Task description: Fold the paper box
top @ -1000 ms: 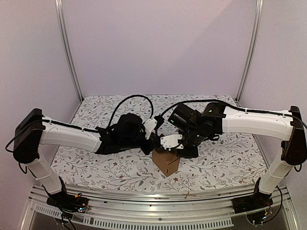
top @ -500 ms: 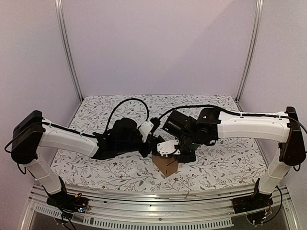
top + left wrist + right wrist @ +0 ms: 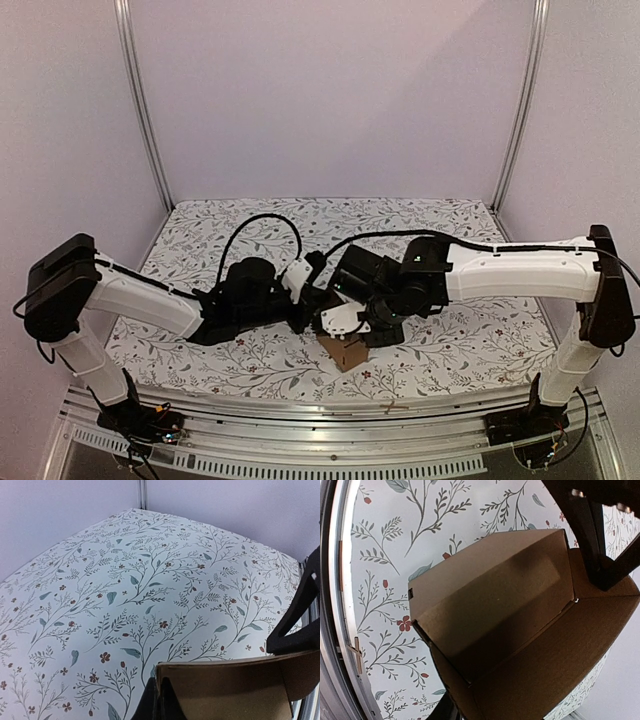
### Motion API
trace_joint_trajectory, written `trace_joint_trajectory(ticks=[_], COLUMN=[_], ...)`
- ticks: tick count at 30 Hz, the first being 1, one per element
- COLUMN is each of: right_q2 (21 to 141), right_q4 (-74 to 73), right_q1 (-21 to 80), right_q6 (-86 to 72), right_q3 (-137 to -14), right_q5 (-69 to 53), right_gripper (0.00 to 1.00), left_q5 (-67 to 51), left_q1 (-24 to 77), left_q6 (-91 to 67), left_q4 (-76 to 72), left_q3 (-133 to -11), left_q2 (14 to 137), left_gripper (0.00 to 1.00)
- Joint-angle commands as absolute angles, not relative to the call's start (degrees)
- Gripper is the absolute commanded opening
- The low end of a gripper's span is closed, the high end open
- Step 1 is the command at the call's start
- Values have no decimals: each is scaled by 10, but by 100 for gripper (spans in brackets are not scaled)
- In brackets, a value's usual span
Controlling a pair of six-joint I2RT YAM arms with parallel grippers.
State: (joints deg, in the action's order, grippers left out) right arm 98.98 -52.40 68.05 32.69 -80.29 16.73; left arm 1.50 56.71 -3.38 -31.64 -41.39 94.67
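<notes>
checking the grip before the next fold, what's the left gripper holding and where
the paper box, pinched at the edge of one wall by the left gripper

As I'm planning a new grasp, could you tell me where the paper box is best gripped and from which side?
Probably a wall at its top rim, from above: the paper box stands open upward, so one finger fits inside, one outside. The left gripper pinches such an edge.

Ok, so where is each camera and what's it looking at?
Top: high up behind, looking down at the table; left arm, right arm and the paper box show.
Left wrist: low, looking across the table; its fingertips pinch the box.
Right wrist: above, looking into the open box; one dark finger shows.
Shared: all see the box.
</notes>
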Motion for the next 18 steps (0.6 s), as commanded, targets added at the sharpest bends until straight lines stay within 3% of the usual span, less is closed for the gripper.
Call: trace_joint_trajectory(ticks=[1,18], right_q2=[1008,1060], right_q4=[-509,-481], right_q1=[700,774], right_q6=[337,379], right_q3=[-800,-775], right_q5=[206,311], right_gripper=[28,28], left_q5=[5,15], left_q1=[564,565], left_q6=[-47,-64], left_q4=[-296,-471], left_q3=[-365,-276], left_q2=[980,1032], left_gripper=[0,0])
